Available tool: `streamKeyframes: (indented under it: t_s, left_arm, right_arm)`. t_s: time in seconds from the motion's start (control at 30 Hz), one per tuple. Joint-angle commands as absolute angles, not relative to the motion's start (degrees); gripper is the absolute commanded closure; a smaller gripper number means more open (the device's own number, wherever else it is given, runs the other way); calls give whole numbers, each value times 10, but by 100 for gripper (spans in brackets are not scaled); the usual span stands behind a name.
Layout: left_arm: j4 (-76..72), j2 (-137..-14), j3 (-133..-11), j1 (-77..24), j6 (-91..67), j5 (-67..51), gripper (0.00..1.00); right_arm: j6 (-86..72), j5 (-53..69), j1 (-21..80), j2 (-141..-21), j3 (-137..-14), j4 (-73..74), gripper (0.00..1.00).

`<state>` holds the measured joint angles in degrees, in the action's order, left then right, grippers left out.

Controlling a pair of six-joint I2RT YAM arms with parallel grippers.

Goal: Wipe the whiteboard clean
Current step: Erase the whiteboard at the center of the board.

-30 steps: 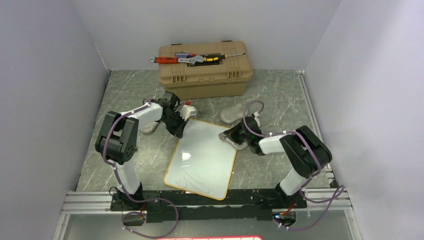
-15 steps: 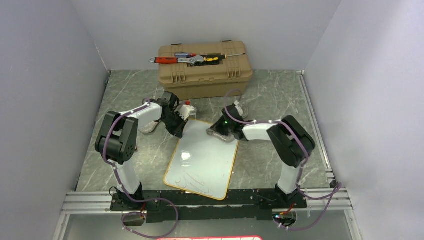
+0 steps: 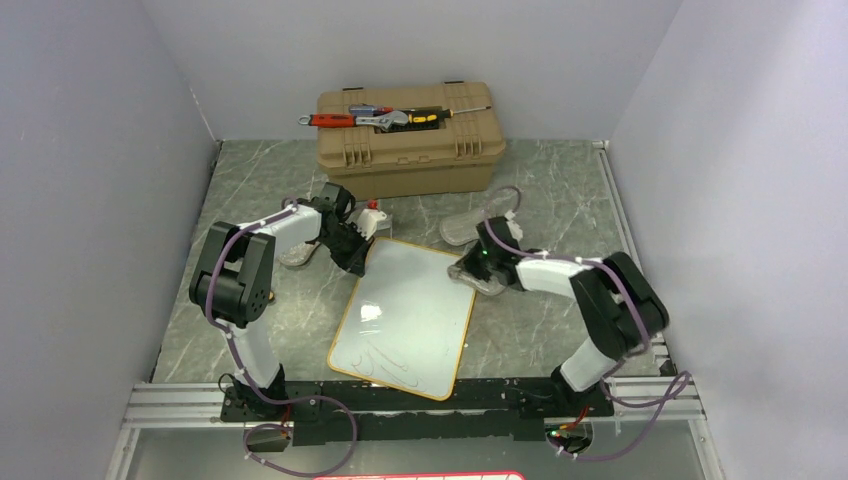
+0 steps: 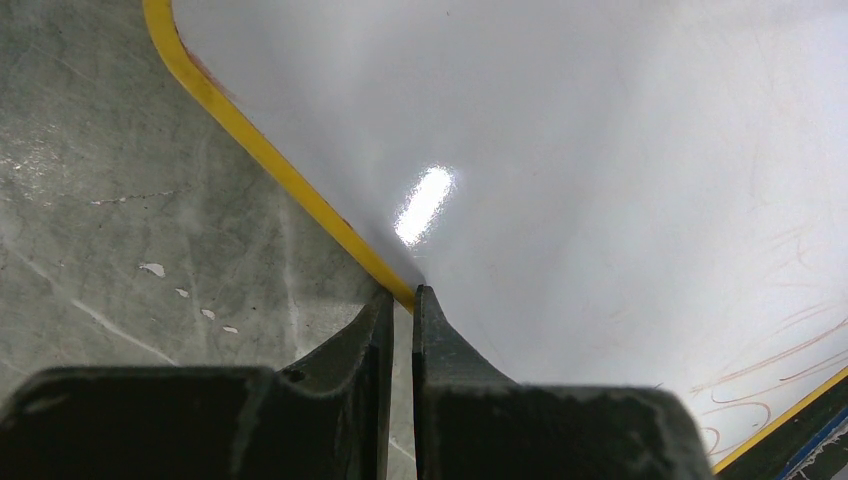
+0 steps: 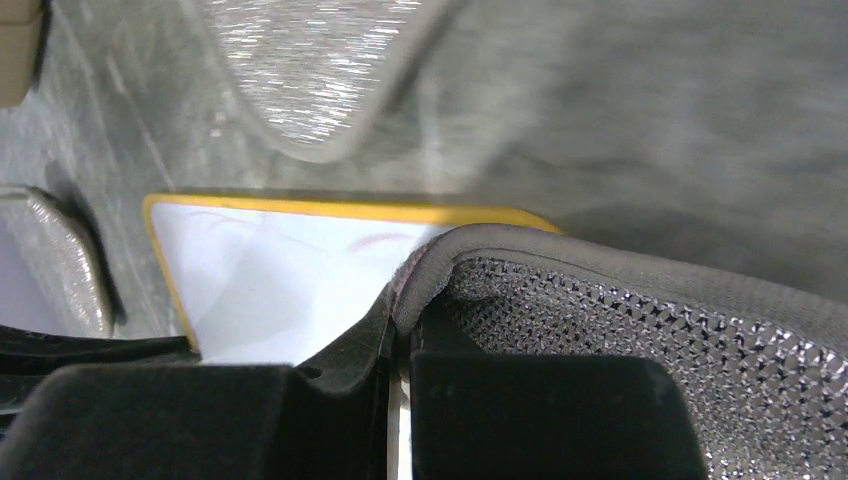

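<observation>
The whiteboard (image 3: 405, 320) lies flat on the table between the arms, white with a yellow rim. Faint dark scribbles (image 3: 385, 362) remain near its front edge, and thin reddish lines (image 4: 770, 370) show in the left wrist view. My left gripper (image 3: 358, 262) is shut on the board's rim (image 4: 260, 150) at the far left corner, one fingertip on each side (image 4: 402, 295). My right gripper (image 3: 470, 272) is shut on a grey mesh pad (image 5: 640, 320), which rests on the board's far right corner (image 5: 280, 280).
A tan toolbox (image 3: 410, 150) with hand tools (image 3: 375, 118) on its lid stands at the back. A second grey pad (image 3: 465, 230) lies behind the right gripper, a third (image 3: 298, 255) lies left of the board. A small red-and-white object (image 3: 375, 212) sits by the left wrist.
My right gripper carried the pad left along the board's far edge, then back right to the corner. The left arm and the board have stayed put.
</observation>
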<state>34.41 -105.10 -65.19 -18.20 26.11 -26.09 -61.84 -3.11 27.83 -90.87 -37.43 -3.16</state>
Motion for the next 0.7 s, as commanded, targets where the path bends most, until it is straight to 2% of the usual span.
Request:
streamKeyframes:
  t_s: [0.0, 0.1, 0.2, 0.47, 0.67]
  left_arm:
    - [373, -1089, -614, -178, 305, -188, 91]
    - [372, -1089, -613, -178, 303, -185, 91]
    - [375, -1086, -614, -178, 303, -184, 91]
    - [371, -1080, -608, -178, 304, -189, 91]
    - [371, -1084, -613, -178, 303, -193, 91]
  right_arm:
    - [-577, -9, 322, -1058, -429, 52, 100]
    - [-566, -3, 324, -1104, -477, 35, 100]
    - [-555, -24, 315, -1105, -495, 78, 100]
    - [-554, -105, 249, -965, -371, 154, 100]
    - [-546, -113, 254, -988, -381, 151, 100]
